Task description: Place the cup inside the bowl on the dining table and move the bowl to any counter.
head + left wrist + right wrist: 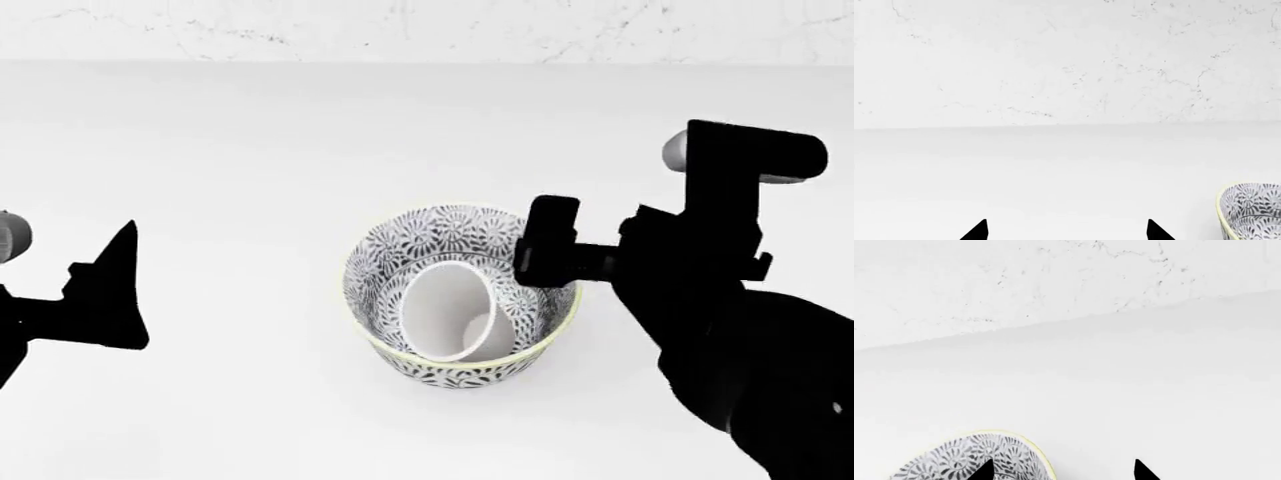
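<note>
The black-and-white floral bowl (441,225) stands on the white counter (267,130) in the head view. The white cup (447,310) leans tilted inside it, mouth up. My right gripper (550,245) is at the bowl's right rim. In the right wrist view this gripper (1062,470) is open, one tip over the bowl (967,457), the other outside the yellowish rim. My left gripper (120,285) hangs open well to the left, holding nothing. From the left wrist, the left gripper (1067,230) faces bare counter, the bowl (1251,210) off to one side. The dining table is out of view.
A faintly speckled white back wall (400,30) rises behind the counter. That wall (1054,60) also fills the far part of the left wrist view, and the wall (1021,285) shows past the counter in the right wrist view.
</note>
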Motion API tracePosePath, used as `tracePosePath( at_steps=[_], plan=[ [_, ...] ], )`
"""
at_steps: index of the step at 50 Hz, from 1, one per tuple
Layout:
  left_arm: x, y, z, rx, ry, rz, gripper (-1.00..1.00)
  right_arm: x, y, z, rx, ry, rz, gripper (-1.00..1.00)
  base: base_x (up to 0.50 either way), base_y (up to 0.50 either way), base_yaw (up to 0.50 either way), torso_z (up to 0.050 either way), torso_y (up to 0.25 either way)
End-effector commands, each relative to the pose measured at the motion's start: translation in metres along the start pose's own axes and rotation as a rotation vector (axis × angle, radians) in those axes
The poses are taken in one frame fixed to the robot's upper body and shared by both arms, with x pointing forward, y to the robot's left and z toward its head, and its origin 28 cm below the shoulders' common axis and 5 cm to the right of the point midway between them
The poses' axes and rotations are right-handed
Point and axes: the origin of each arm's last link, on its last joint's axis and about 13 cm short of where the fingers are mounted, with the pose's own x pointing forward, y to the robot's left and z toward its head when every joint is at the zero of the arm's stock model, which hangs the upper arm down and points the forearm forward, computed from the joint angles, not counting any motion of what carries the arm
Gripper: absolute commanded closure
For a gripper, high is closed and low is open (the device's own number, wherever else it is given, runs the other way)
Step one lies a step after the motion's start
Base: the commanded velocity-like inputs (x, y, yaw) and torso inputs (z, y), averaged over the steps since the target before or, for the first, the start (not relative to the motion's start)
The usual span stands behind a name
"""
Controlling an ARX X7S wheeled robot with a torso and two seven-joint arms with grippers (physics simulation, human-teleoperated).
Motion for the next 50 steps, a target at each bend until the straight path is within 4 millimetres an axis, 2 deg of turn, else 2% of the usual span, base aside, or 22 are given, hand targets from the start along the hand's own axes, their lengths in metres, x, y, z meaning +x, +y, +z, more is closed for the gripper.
tracePosePath(
  at_steps=[1, 3, 10, 16, 18, 24, 29, 38, 44, 50],
  plan=[
    [0.018, -0.011, 0.002, 0.039, -0.012, 0.030, -1.00, -0.016, 0.014, -0.002, -0.273, -0.217, -0.008, -1.00, 0.00, 0.00, 0.00, 0.000, 0.000],
    [0.020, -0.011, 0.003, 0.055, 0.005, 0.041, -1.00, -0.022, 0.016, 0.001, -0.295, -0.262, -0.023, -1.00, 0.00, 0.00, 0.00, 0.000, 0.000],
    [0.018, -0.013, 0.041, 0.087, -0.027, 0.040, -1.00, -0.034, 0.019, 0.019, -0.306, -0.310, -0.037, -1.00, 0.00, 0.00, 0.00, 0.000, 0.000],
    [0.026, -0.021, 0.072, 0.133, -0.060, 0.032, -1.00, -0.035, 0.027, 0.040, -0.398, -0.368, -0.032, -1.00, 0.00, 0.00, 0.00, 0.000, 0.000],
    [0.029, -0.023, 0.082, 0.147, -0.072, 0.024, -1.00, -0.038, 0.028, 0.054, -0.346, -0.410, -0.035, -1.00, 0.00, 0.00, 0.00, 0.000, 0.000],
    [0.041, -0.024, 0.105, 0.156, -0.095, 0.022, -1.00, -0.039, 0.035, 0.079, -0.361, -0.420, -0.026, -1.00, 0.00, 0.00, 0.00, 0.000, 0.000],
    [0.051, -0.022, 0.128, 0.170, -0.115, 0.025, -1.00, -0.033, 0.037, 0.103, -0.386, -0.446, -0.049, -1.00, 0.00, 0.00, 0.00, 0.000, 0.000],
    [0.080, -0.021, 0.154, 0.170, -0.149, 0.020, -1.00, -0.016, 0.048, 0.148, -0.392, -0.505, -0.007, -1.00, 0.00, 0.00, 0.00, 0.000, 0.000],
    [0.089, -0.019, 0.172, 0.187, -0.178, 0.024, -1.00, -0.011, 0.054, 0.165, -0.413, -0.538, 0.000, -1.00, 0.00, 0.00, 0.00, 0.000, 0.000],
    [0.096, -0.017, 0.170, 0.179, -0.182, 0.020, -1.00, -0.011, 0.057, 0.176, -0.431, -0.544, -0.010, -1.00, 0.00, 0.00, 0.00, 0.000, 0.000]
  ],
)
